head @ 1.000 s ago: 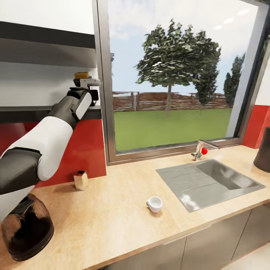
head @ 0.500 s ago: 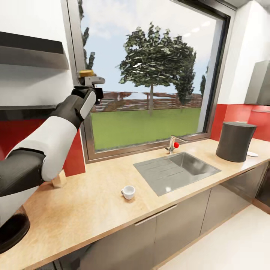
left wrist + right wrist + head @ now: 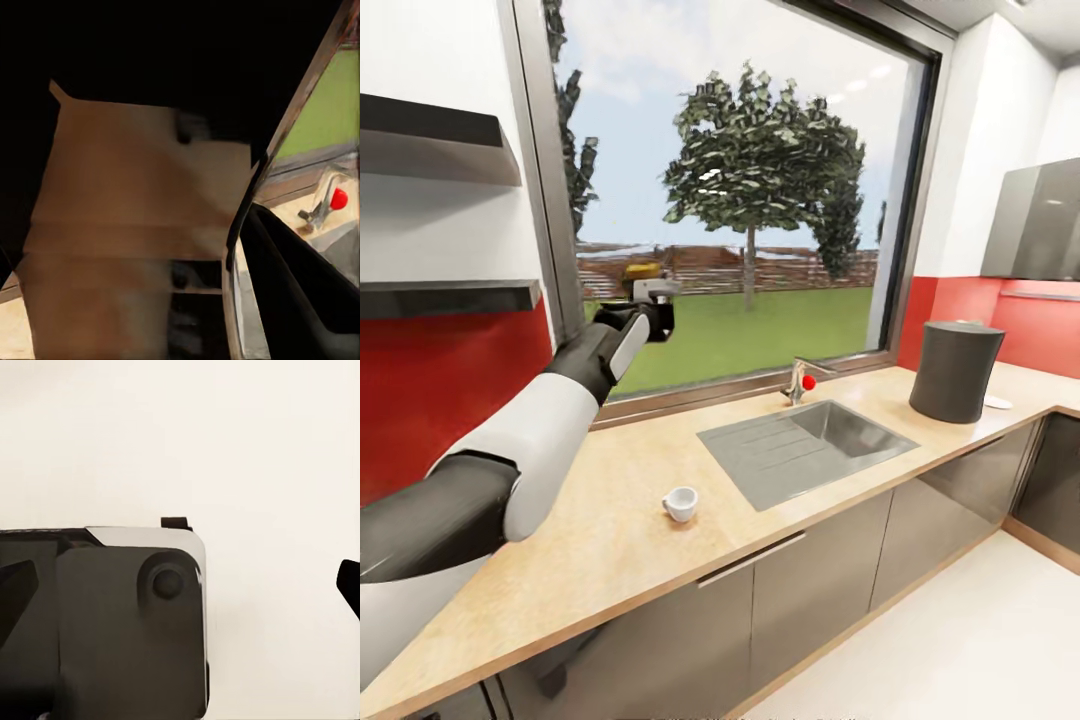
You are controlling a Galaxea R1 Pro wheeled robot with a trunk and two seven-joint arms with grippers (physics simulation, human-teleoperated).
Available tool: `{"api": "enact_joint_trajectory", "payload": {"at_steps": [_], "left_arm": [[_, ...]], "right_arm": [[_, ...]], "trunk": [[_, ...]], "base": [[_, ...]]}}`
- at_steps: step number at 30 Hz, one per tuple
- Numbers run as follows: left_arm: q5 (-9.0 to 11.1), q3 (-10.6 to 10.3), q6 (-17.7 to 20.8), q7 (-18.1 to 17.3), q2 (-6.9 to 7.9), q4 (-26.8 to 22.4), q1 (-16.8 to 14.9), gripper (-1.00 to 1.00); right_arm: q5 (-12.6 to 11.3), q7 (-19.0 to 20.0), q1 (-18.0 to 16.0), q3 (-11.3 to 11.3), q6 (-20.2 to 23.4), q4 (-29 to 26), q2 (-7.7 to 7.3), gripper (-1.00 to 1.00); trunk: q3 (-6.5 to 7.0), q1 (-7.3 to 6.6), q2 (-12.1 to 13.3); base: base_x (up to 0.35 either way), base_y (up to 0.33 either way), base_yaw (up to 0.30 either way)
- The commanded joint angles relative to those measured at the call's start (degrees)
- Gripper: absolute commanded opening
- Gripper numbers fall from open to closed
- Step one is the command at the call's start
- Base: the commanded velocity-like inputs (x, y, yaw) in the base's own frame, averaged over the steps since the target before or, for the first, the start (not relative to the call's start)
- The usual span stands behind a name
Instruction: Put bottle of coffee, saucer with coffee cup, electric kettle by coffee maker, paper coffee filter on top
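From the head camera: left arm raised and stretched forward across the window, white forearm narrowing to a dark wrist, left gripper held high above the countertop. Clamps the bottle of coffee there, only its yellow cap and a little of the body showing over the fingers, well clear of the two dark wall shelves on the left. Below, a pale wood-look countertop along a red backsplash, with a steel sink set into it and a faucet with a red knob behind. Near the front edge, left of the sink, a small white coffee cup, upright, alone on the wood. Far right, a dark cylindrical appliance with a small white disc just beside it; cannot tell what the disc is. Grey cabinet fronts under the counter, pale floor beyond. From the left wrist: a blurred tan body, the bottle of coffee, pressed close against the lens, one dark finger alongside; past it the faucet and green lawn. From the right wrist: a plain pale surface, a dark grey robot part, and two dark tips of the right gripper, one at each side edge of the frame; its fingers are wide apart.
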Motion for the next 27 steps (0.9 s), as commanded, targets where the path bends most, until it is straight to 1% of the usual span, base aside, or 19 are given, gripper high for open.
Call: {"api": "enact_joint_trajectory", "payload": {"at_steps": [1, 3, 4, 6, 7, 10, 11, 13, 15, 16, 27], "left_arm": [[0.07, -0.44, 0.17, 0.06, 0.09, -0.23, 1.27, -1.00], [0.01, -0.85, 0.08, -0.69, 0.21, -0.25, 2.99, -1.00], [-0.06, -2.04, -0.04, -2.45, 0.41, -0.25, 5.27, -1.00], [-0.11, -3.34, -0.16, -4.37, 0.50, -0.52, 7.57, -1.00], [-0.13, -3.67, -0.18, -4.70, 0.51, -0.76, 8.14, -1.00], [-0.15, -5.38, -0.20, -5.67, 0.55, -3.69, 12.08, -1.00], [-0.14, -6.56, -0.13, -6.03, 0.56, -9.83, 17.94, -1.00], [-0.14, -6.75, -0.10, -6.05, 0.56, -12.14, 20.35, -1.00], [-0.17, -6.96, -0.12, -6.02, 0.56, -13.23, 21.79, -1.00], [-0.23, -7.42, -0.27, -5.86, 0.67, -14.61, 25.22, -1.00], [-0.07, -7.18, -0.36, -5.76, 0.46, -14.57, 25.65, -1.00]], "right_arm": [[0.46, -0.09, -0.03, -0.47, -0.21, -0.24, 0.02, 1.00], [0.46, -0.09, -0.04, -0.48, -0.21, -0.51, 0.02, 1.00], [0.46, -0.09, -0.04, -0.48, -0.21, -0.66, 0.02, 1.00], [0.43, -0.09, -0.04, -0.48, -0.27, -0.74, 0.03, 1.00], [0.40, -0.09, -0.04, -0.48, -0.27, -0.75, 0.03, 1.00], [0.32, -0.09, -0.04, -0.49, -0.29, -0.88, 0.03, 1.00], [0.16, -0.08, -0.04, -0.58, -0.30, -2.09, 0.05, 1.00], [0.08, 0.20, -0.04, -0.63, -0.30, -2.52, 0.05, 1.00], [0.05, 0.55, -0.04, -0.65, -0.30, -2.70, 0.07, 1.00], [0.02, 1.12, -0.04, -0.68, -0.35, -2.93, 0.11, 1.00], [0.02, 1.14, -0.04, -0.74, -0.98, -2.91, 0.04, 1.00]], "trunk": [[0.00, 0.01, -0.06], [0.00, 0.01, -0.06], [0.00, 0.01, -0.06], [0.00, 0.01, -0.06], [0.00, 0.01, -0.06], [0.00, 0.01, -0.06], [0.00, 0.01, -0.06], [0.00, 0.01, -0.06], [0.00, 0.01, -0.06], [0.00, 0.01, -0.06], [0.00, 0.01, -0.06]], "base": [[-0.002, -0.001, 0.000], [-0.001, 0.000, 0.000], [0.000, 0.000, 0.000], [0.000, 0.000, 0.000], [0.000, 0.000, 0.000], [0.000, 0.000, 0.000], [0.000, 0.000, 0.000], [0.000, 0.000, 0.000], [0.000, 0.000, 0.000], [0.208, -0.140, 0.000], [0.210, -0.194, -0.002]]}}
